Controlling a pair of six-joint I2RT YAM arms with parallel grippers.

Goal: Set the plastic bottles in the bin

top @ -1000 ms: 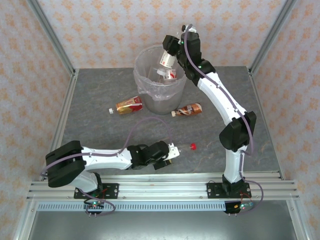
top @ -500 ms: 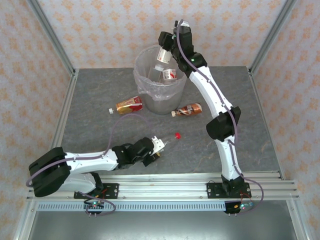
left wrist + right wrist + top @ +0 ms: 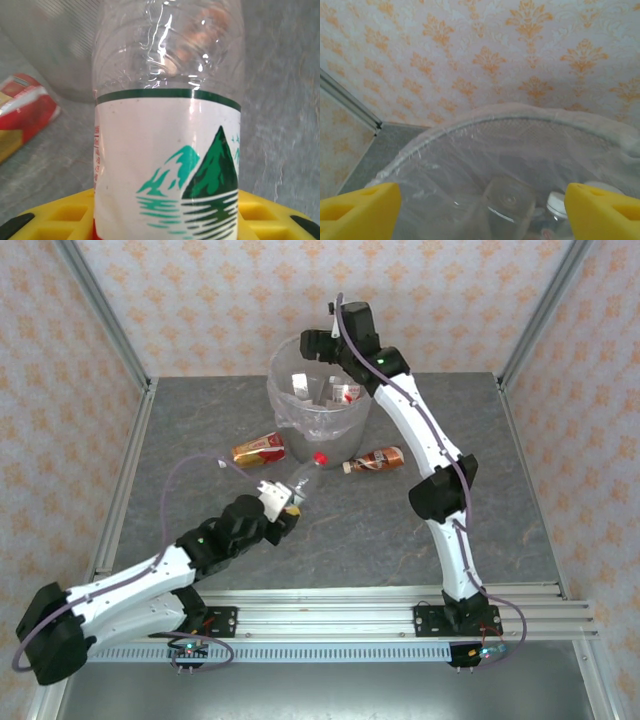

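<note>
The left gripper [image 3: 281, 497] is clamped on the lower body of a white-labelled bottle [image 3: 304, 474], out over the middle of the table [image 3: 400, 530]. From the left wrist, that bottle [image 3: 167, 165] stands out straight from between the yellow pads [image 3: 65, 215], which press against both sides of its label. The clear upper part reaches away from the hand. Its red cap [image 3: 320, 458] points toward the bin [image 3: 285, 405] and comes close to the near wall; whether it touches cannot be told.

Just left of the held bottle, a gold-labelled bottle [image 3: 258, 450] lies on its side beside the bin's left flank, with its white cap toward the left. A brown-labelled bottle [image 3: 377, 458] lies on its side at the bin's right flank, cap toward the bin. Both rest on the table, apart from either hand.

The bin stands at the far middle of the table. A red-and-white labelled bottle [image 3: 346, 392] lies inside it, and the right wrist view looks down on a clear bottle [image 3: 507, 200] in the crinkled liner.

The right gripper [image 3: 318, 342] hangs over the bin's far rim. Its fingers are spread wide and hold nothing, and the bin's mouth shows between the pads
</note>
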